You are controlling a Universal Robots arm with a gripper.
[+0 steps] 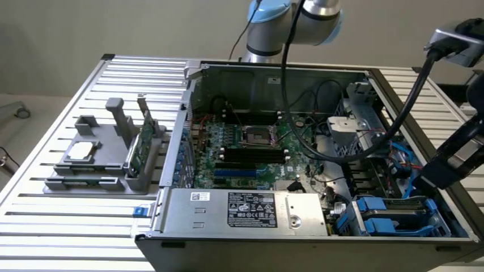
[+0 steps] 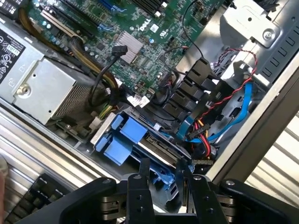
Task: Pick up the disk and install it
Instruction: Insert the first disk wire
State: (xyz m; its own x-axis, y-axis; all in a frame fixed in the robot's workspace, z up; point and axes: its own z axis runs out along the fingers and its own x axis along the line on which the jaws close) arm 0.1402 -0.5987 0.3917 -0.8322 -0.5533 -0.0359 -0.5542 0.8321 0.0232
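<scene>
Claw (image 2: 164,168) hangs over a corner of the open case, and you can see that it is part open and grips nothing. Just under it you see the disk (image 2: 159,148) lying in the blue bay (image 2: 125,136), its pale edge running up towards the claw; you cannot tell whether the two touch. Beside the bay sits the grey power supply (image 2: 42,86). On the bay's other side a bundle of red, blue and black cables (image 2: 236,100) crosses towards the case wall. Beyond the bay you have the green motherboard (image 1: 242,150) on the floor of the case (image 1: 302,252). In the exterior view the bay is in the near corner on the exterior view's right, and the arm (image 1: 295,20) comes over from behind the case. The case stands on the slatted tabletop (image 1: 76,226). Well apart from it, on the exterior view's left, a grey holder (image 1: 102,184) carries a square chip (image 1: 81,150) and an upright green card (image 1: 141,141)
</scene>
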